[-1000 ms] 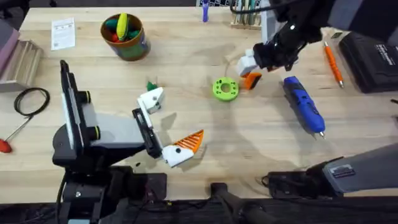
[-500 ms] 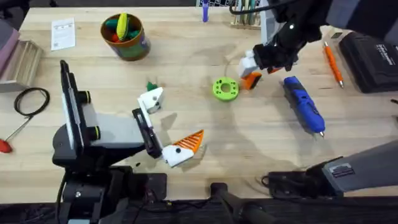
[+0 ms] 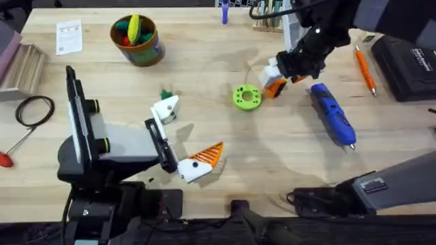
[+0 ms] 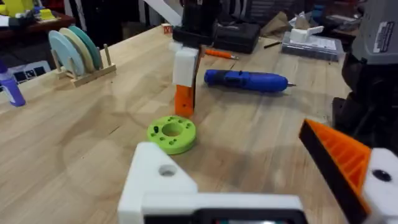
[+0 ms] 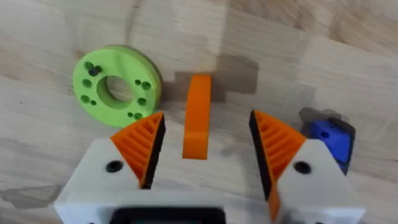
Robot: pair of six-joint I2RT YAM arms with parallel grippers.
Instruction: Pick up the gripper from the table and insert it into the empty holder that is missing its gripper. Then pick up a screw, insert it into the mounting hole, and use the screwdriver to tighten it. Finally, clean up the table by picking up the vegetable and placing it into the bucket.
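tabletop [image 3: 204, 75]: pale wood, carrying every item below.
left arm: parked at the near left; its left hand [image 3: 182, 139] stands spread and empty, one finger bare.
holder [image 3: 165, 109]: that bare white finger base, missing its orange tip; the other finger carries its pad [image 3: 208, 155].
right hand [image 3: 278, 73]: across the last second it has edged slightly toward the near side over the orange piece, low above the wood; its pads stand apart, gripping nothing.
screwdriver [image 3: 333, 114]: blue, lying flat just right of the right hand, untouched.
bucket [image 3: 138, 41]: far left, toys already inside.
green disc [image 3: 246, 96]: just beside the orange piece, unmoved.
gripper [image 5: 198, 116]: the orange wedge stands between the right hand's spread pads, not yet pinched, beside the disc.
vegetable [image 3: 165, 93]: dark green speck near the holder, apart from it.
meaning: judged from the narrowing gap, the right hand is closing for the pick; the first step is only at the grasp, insertion and the rest undone.
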